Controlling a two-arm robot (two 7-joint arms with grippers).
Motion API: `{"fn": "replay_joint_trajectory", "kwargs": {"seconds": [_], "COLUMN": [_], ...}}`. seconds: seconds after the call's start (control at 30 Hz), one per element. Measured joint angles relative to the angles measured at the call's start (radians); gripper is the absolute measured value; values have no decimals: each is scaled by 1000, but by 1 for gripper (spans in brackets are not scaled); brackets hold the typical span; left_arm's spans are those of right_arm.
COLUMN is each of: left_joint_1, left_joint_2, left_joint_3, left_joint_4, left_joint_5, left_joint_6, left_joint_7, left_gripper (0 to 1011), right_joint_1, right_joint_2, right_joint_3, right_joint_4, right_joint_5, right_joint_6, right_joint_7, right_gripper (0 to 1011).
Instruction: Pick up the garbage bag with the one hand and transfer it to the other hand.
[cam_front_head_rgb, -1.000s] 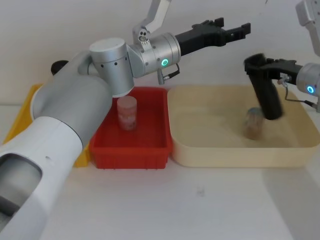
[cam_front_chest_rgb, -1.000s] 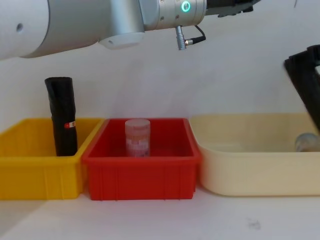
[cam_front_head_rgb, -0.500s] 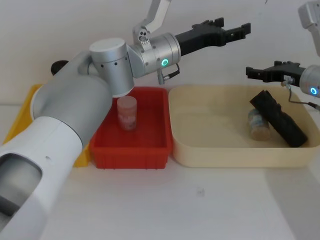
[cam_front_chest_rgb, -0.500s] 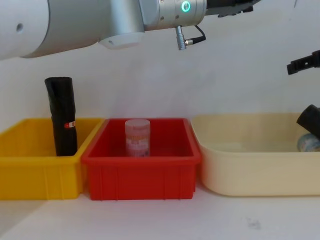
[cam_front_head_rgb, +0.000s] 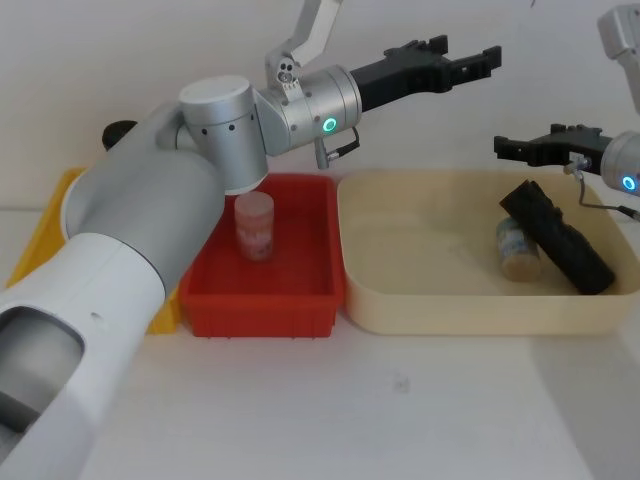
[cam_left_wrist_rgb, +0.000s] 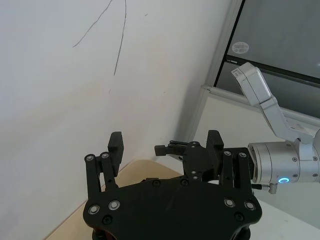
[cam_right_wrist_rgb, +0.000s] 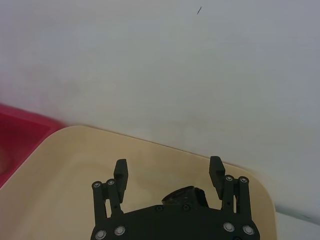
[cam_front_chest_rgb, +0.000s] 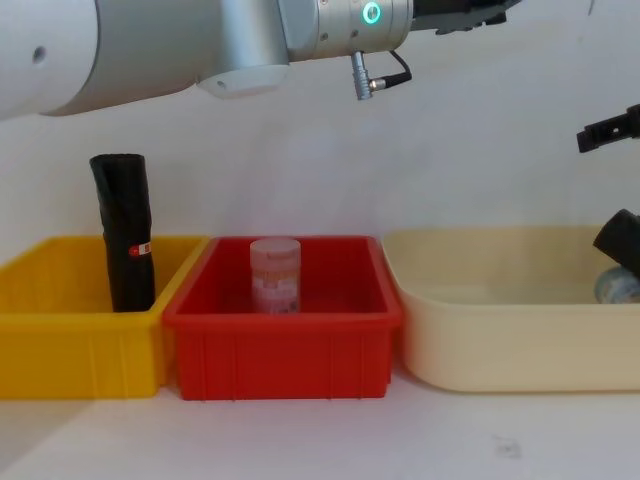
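Observation:
The garbage bag (cam_front_head_rgb: 557, 237), a plain black roll, lies tilted in the cream tray (cam_front_head_rgb: 450, 305), resting against a small bottle (cam_front_head_rgb: 517, 248). Its end shows at the right edge of the chest view (cam_front_chest_rgb: 625, 240) and just below the fingers in the right wrist view (cam_right_wrist_rgb: 185, 195). My right gripper (cam_front_head_rgb: 515, 143) with the blue-lit wrist hovers open over the tray's back right, just above the bag and not touching it (cam_right_wrist_rgb: 168, 167). The green-lit left gripper (cam_front_head_rgb: 470, 52) hangs open and empty, high above the left part of the tray.
A red bin (cam_front_head_rgb: 300, 300) holds a pale pink jar (cam_front_head_rgb: 254, 226). At the far left a yellow bin (cam_front_chest_rgb: 60, 340) holds an upright black roll with a red-and-white sticker (cam_front_chest_rgb: 125, 230). Bare white table lies in front of the bins.
A second ago my right gripper held the bag upright in the tray. It has let go and opened, and the bag has fallen against the bottle. The left arm has not moved.

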Motion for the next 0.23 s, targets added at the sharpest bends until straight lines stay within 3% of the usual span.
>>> {"fn": "replay_joint_trajectory", "kwargs": {"seconds": [0.23], "left_joint_1": [0], "left_joint_2": [0], "left_joint_3": [0], "left_joint_4": [0], "left_joint_5": [0], "left_joint_6": [0], "left_joint_7": [0], "left_gripper": [1001], "right_joint_1": [1], "right_joint_2": [1], "right_joint_3": [0], "right_joint_4": [1], "right_joint_5": [-1], "right_joint_6": [0], "right_joint_7": [0], "right_gripper": [1001]}}
